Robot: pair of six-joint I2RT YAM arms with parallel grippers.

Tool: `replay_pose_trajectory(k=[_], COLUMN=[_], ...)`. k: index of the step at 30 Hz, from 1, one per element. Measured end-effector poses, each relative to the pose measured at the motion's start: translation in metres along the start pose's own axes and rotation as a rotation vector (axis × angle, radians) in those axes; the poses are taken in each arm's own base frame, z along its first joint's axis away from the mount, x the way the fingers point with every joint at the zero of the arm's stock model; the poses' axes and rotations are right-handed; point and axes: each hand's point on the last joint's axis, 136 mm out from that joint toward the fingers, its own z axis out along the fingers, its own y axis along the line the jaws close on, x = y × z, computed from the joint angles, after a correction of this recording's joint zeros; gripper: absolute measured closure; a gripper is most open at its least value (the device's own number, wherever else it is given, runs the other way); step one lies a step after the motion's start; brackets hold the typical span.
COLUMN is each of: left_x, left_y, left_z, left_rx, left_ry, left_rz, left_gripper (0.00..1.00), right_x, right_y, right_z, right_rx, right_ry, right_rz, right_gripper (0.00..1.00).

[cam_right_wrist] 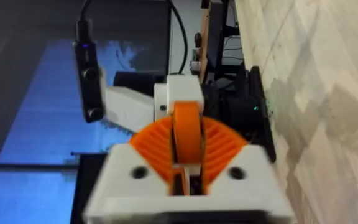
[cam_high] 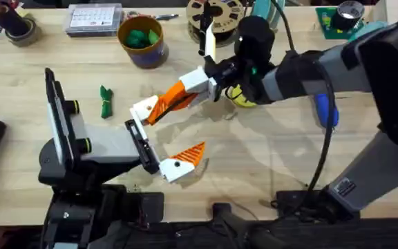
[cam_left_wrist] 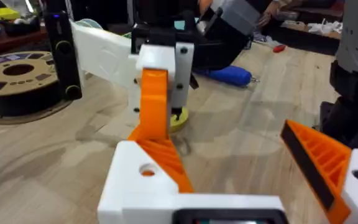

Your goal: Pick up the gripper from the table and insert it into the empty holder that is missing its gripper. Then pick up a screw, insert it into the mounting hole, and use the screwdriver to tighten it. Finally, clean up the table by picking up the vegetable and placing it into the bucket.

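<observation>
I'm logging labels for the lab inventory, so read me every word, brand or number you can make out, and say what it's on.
No text can be read.
Clear box at the table's far edge: printed sheet, too small.
Filament spool: label marks, blurred.
Green item at the far right: print, blurred.

No word, brand or number can be read anywhere. The white card [cam_high: 93, 19] at the far edge of the worktop [cam_high: 268, 159] carries a printed grid too small to make out, and the spool label [cam_left_wrist: 18, 70] is blurred.
</observation>
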Motion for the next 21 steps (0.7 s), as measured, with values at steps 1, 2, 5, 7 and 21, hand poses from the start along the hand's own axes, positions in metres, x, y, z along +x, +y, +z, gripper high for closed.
replay_pose_trajectory(k=[1, 2, 5, 7, 21], left_x=[0.000, 0.000, 0.000, 0.000, 0.001], left_y=[0.000, -0.003, -0.008, -0.010, -0.012], left_z=[0.000, 0.000, 0.000, 0.000, 0.000], left_rx=[0.002, 0.020, 0.047, 0.053, 0.067], left_ry=[0.000, 0.000, 0.001, 0.001, 0.002], left_rz=[0.002, 0.001, 0.001, 0.001, -0.002], left_gripper=[0.015, 0.015, 0.015, 0.015, 0.015], right_x=[-0.001, -0.004, -0.010, -0.013, -0.016], right_y=[0.000, -0.001, -0.001, -0.001, -0.002], right_z=[0.000, 0.000, 0.001, 0.000, 0.000], right_rx=[0.001, 0.004, 0.009, 0.010, 0.013], right_ry=[-0.005, -0.024, -0.054, -0.067, -0.084], right_rz=[0.002, 0.006, 0.004, 0.000, 0.007], right_gripper=[0.814, 0.666, 0.214, 0.023, 0.006])
